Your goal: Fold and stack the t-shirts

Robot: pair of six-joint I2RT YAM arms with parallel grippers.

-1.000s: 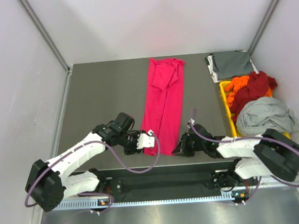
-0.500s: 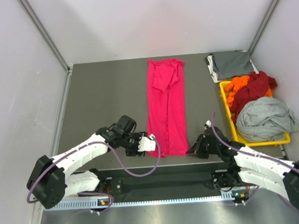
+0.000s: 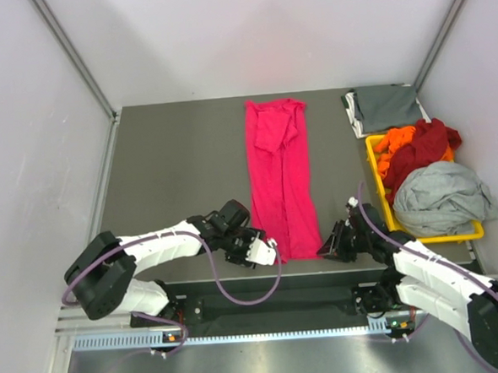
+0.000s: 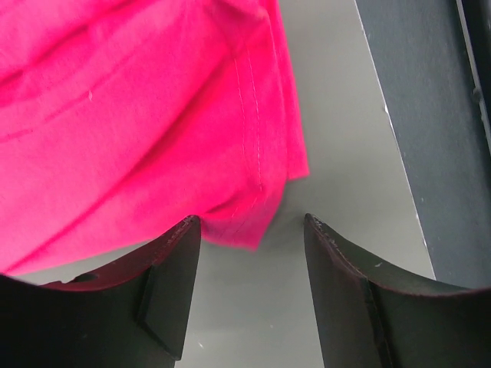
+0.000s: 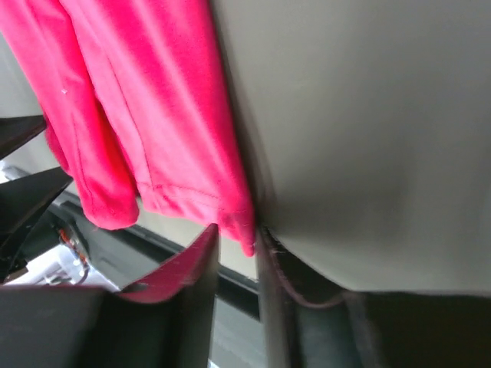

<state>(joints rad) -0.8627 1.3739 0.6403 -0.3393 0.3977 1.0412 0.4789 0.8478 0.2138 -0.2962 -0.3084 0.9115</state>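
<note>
1. Left pincer point(image 4: 251, 230) is down low at the near edge of the table point(image 3: 172, 166), at the near-left corner of the magenta t-shirt point(image 3: 278, 185). Its jaws are clearly apart. In the wrist view the stitched hem corner sits just ahead of the gap between the fingertips, with bare table under the fingers. Nothing is clamped.
2. Magenta t-shirt is in the middle of the table, folded lengthwise into a long narrow strip. It runs from the far edge to almost the near edge, collar end far away and hem end near the arms. It lies flat with a few soft creases.
3. Right pincer point(image 5: 236, 234) is at the near-right corner of that same shirt, also low at the table's near edge. Its fingers are only a narrow slit apart, and the shirt's corner tip hangs right at the mouth of that slit. Honestly can't tell whether it's pinching the cloth.
4. Dark grey t-shirt point(image 3: 384, 106) is folded flat in the far right corner of the table.
5. Yellow bin point(image 3: 372, 158) is just nearer than that, along the right edge. An orange t-shirt point(image 3: 394, 142) and a dark red t-shirt point(image 3: 426, 146) are bunched in its far end. A light grey t-shirt point(image 3: 444, 196) is heaped in the near end, spilling over the rim.
</note>
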